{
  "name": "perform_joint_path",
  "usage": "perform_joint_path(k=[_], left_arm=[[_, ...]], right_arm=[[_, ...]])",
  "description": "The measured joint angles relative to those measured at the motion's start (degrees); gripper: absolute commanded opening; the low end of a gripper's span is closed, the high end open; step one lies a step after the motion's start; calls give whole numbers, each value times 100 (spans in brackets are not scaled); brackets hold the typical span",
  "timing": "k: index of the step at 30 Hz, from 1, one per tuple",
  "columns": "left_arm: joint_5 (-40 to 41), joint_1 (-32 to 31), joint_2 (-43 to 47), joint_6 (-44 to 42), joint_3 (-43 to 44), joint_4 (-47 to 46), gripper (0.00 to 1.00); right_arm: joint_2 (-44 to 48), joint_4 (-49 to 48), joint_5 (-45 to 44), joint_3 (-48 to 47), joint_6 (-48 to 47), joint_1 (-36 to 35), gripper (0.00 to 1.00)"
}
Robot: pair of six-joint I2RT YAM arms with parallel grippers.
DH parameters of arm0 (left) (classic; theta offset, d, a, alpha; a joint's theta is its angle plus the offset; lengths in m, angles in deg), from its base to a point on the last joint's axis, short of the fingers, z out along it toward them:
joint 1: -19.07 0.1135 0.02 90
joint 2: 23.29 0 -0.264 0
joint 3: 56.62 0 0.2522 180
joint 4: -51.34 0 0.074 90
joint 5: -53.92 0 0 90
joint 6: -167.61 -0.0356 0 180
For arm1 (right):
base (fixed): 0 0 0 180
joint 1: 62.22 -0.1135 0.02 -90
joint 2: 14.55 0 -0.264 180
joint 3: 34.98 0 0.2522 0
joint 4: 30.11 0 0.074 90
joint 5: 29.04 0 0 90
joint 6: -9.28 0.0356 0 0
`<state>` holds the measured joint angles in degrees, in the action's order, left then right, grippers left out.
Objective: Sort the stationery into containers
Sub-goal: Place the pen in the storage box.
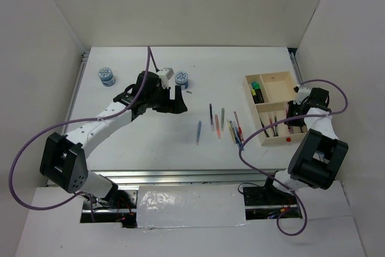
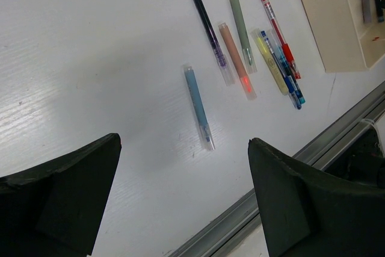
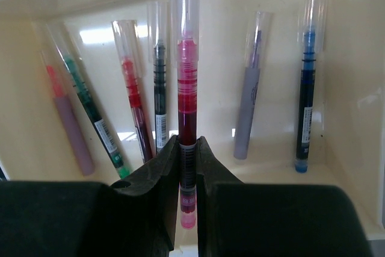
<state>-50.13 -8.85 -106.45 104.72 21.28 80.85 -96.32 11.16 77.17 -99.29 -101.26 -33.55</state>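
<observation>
My right gripper (image 3: pixel 187 142) is shut on a pink-red pen (image 3: pixel 186 88), held lengthwise just above the floor of a compartment of the pale wooden tray (image 1: pixel 278 88). Several pens lie in that compartment, among them a red one (image 3: pixel 135 112) and a blue one (image 3: pixel 307 106). Seen from above, this gripper (image 1: pixel 295 118) hangs over the tray's near half. My left gripper (image 2: pixel 183 142) is open and empty above the table, left of the loose pens. Closest to it is a light blue pen (image 2: pixel 198 108); further right lie purple (image 2: pixel 210 34), salmon (image 2: pixel 236 60) and grey-green (image 2: pixel 242 31) pens.
A tight bunch of yellow, blue and red pens (image 1: pixel 236 129) lies by the tray's left wall. Two round blue-white pots (image 1: pixel 107 76) (image 1: pixel 181 79) stand at the back left, one right behind my left gripper (image 1: pixel 170 106). Highlighters (image 1: pixel 257 91) fill a narrow tray compartment. A metal rail (image 2: pixel 289 179) edges the table.
</observation>
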Motion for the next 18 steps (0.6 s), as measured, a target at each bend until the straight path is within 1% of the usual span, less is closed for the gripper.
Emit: perform_joint_path(k=[4,5,10,12,13,14,16,17,18], left_arm=[[35,-28,2,0,-127,-72,99],[37,-37,2,0,-155,-70,99],[70,-63,0,-4,-168,-68,99],[74,-63,-15,-2,-168,-68,99],[74,-63,-26,-2,-168,-70,99],[76,-63,-42,-2,-168,-68,99],[87,-63,-81,0,-168,-72,99],[101,-63,-105,0,-168,-70,99],[118,-63,-122,0,-168,-70,99]], right_arm=[[-2,76,-2,0,-44,26,1],[-4,90,0,0,-46,26,5],[-92,103,-20,0,-63,24,16],[-184,105,-48,0,-59,24,24],[-227,103,-59,0,-50,24,24],[-280,103,-66,-2,-50,24,29],[-363,103,-81,-2,-20,24,34],[-393,103,-83,-7,-9,24,39],[-420,103,-83,-13,11,24,41]])
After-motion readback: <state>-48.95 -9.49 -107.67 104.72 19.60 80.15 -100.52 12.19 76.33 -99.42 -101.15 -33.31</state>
